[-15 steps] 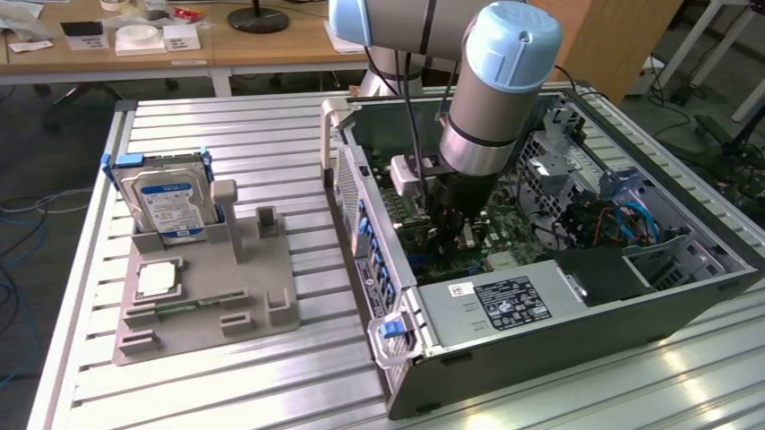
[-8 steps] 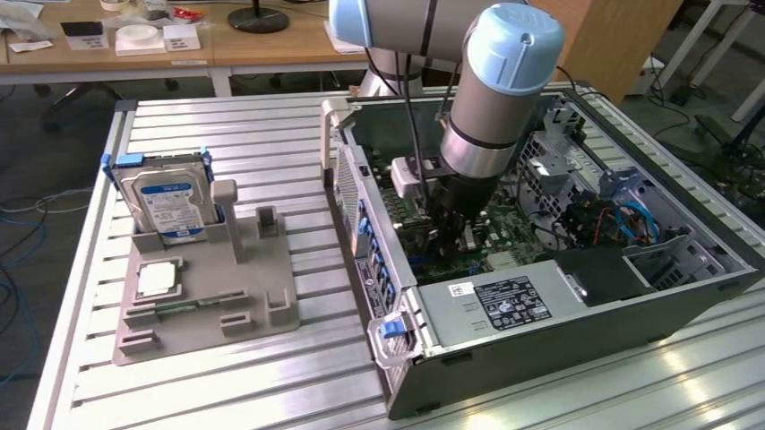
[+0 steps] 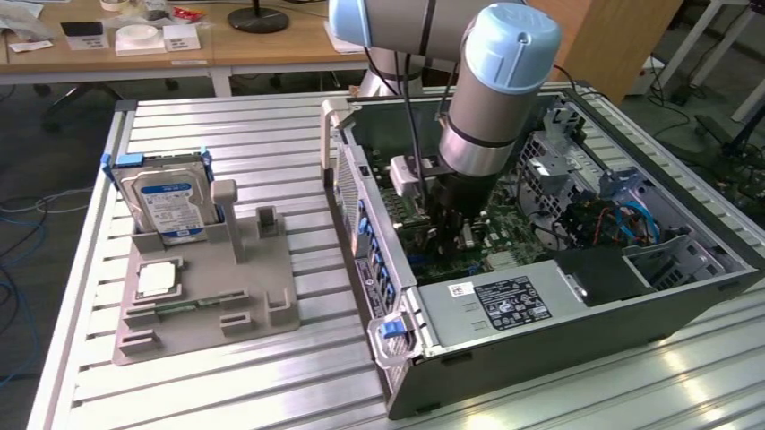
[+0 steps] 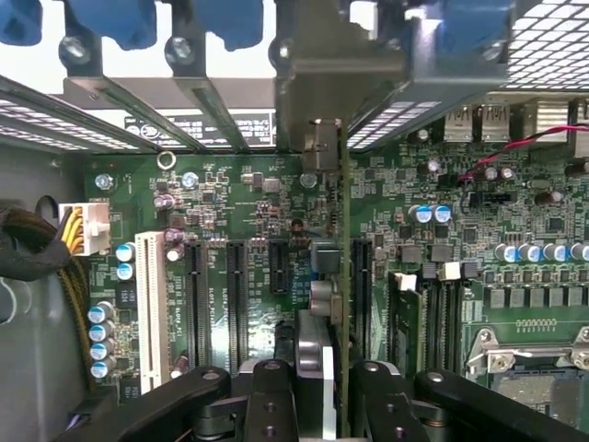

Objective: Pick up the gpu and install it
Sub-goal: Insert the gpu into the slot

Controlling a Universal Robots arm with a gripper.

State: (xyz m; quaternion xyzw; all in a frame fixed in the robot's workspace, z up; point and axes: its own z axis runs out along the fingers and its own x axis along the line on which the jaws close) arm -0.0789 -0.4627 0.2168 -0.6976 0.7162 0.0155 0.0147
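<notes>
Gripper (image 4: 316, 387) clamps the thin gpu (image 4: 317, 276) edge-on above the green motherboard (image 4: 239, 212).
Its silver bracket (image 4: 313, 74) stands against the case's slotted rear wall.

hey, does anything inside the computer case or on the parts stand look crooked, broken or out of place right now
Nothing stands out. The pincer holds the gpu edge-on, upright above the motherboard slots. On the parts stand, the hard drive sits upright in its holder and the CPU chip lies flat.

A robotics lab: a robot arm (image 3: 496, 98) works over an open desktop computer case (image 3: 538, 296) on a slatted aluminium workbench (image 3: 239, 385), with a grey parts fixture (image 3: 210, 287) alongside and cluttered wooden desks (image 3: 179, 45) behind.
</notes>
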